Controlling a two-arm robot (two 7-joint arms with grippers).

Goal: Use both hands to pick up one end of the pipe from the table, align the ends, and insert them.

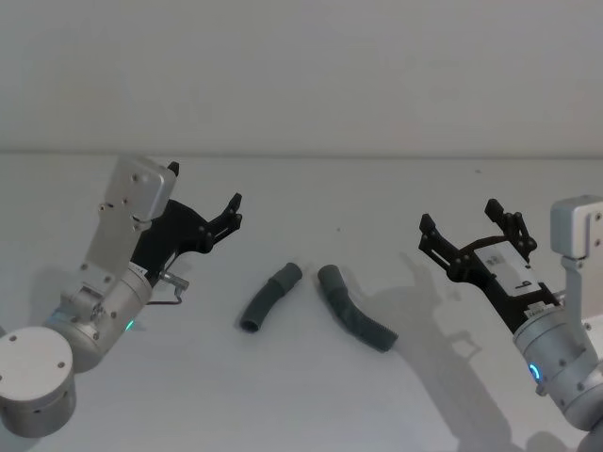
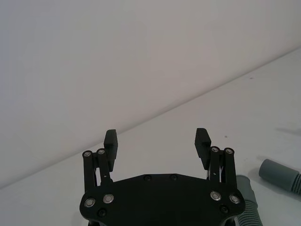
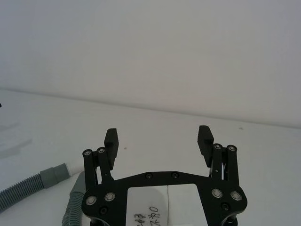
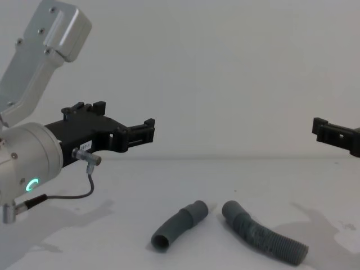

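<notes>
The pipe lies in two pieces at the middle of the white table (image 1: 301, 405). The shorter piece (image 1: 271, 297) (image 4: 179, 225) and the longer curved piece (image 1: 355, 318) (image 4: 263, 233) have their smooth cuffs close together, about a finger's width apart. My left gripper (image 1: 204, 186) (image 2: 156, 136) (image 4: 126, 119) hovers open above the table, left of the shorter piece, holding nothing. My right gripper (image 1: 459, 215) (image 3: 157, 134) hangs open and empty in the air to the right of the longer piece. A cuff (image 2: 280, 175) shows beside the left gripper's fingers.
A thin grey cable (image 4: 84, 185) loops under the left wrist. The table's far edge meets a plain white wall (image 1: 301, 75). Both pipe pieces' ribbed parts (image 3: 23, 188) show past the right gripper's body.
</notes>
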